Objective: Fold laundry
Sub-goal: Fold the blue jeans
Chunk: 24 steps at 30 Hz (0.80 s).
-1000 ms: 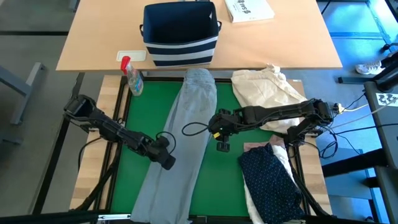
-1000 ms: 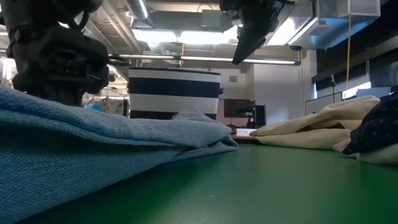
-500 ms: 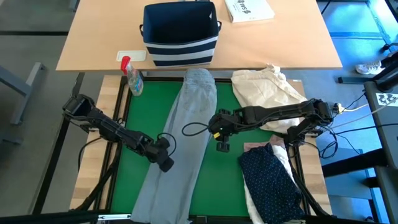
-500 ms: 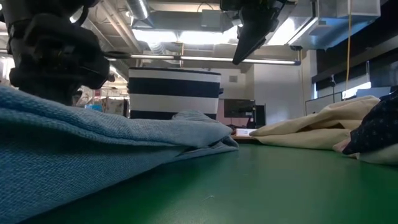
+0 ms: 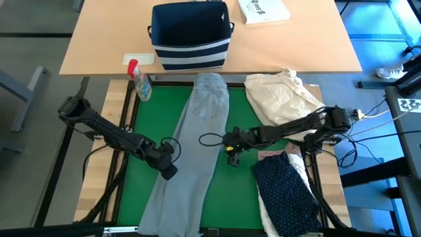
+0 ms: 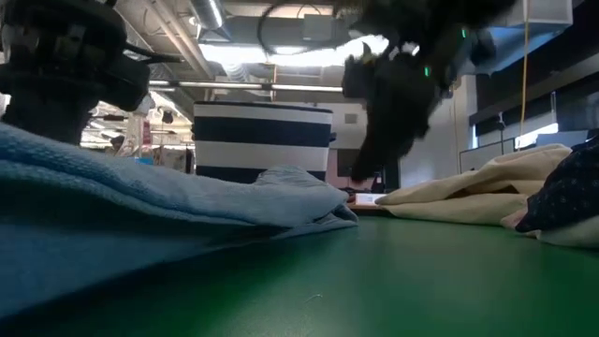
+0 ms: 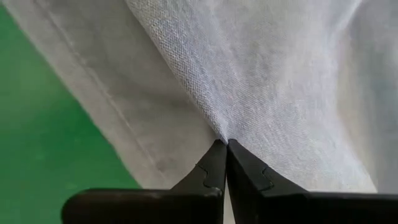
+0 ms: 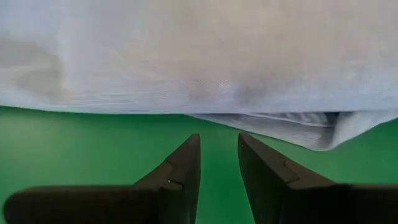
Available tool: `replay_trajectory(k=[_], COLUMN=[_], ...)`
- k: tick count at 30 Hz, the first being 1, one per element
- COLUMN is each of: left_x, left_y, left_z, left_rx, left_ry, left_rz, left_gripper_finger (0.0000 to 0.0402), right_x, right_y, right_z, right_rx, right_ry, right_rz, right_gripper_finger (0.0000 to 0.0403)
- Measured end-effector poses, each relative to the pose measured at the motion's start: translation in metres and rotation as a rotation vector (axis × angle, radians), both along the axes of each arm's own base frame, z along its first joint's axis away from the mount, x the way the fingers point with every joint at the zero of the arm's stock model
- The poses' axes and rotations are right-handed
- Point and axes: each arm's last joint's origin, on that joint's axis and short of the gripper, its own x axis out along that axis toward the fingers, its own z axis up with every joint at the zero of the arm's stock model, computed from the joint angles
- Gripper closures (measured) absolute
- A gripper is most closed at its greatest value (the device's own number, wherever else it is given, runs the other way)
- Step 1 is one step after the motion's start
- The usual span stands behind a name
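Jeans fold | light grey denim jeans (image 5: 191, 155) lie lengthwise on green counter (image 5: 231, 191) | left hand (image 5: 168, 170) clamped on jeans' left edge | right hand (image 5: 231, 158) apart, low beside right edge | you match grips before lifting.

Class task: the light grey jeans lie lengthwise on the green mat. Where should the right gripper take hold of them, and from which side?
Grip the jeans at their right long edge, about mid-length, coming in low from the right. That edge lies loose and slightly raised off the mat, facing the open right gripper; the left gripper is pinched on the opposite side.
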Motion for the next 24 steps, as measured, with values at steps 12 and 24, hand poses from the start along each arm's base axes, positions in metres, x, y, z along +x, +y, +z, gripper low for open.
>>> replay_trajectory(k=[12,24], left_x=[-0.004,-0.01], left_y=[0.001,0.0], left_z=[0.001,0.004], left_rx=[-0.011,-0.081], left_ry=[0.029,0.082], left_rz=[-0.019,-0.078], left_gripper_finger=[0.04,0.04], right_x=[0.01,0.016], right_y=[-0.001,-0.001], right_z=[-0.049,-0.074], right_rx=[-0.041,-0.075], right_ry=[-0.114,-0.077], right_rz=[-0.042,-0.063], right_gripper_finger=[0.0358,0.0398])
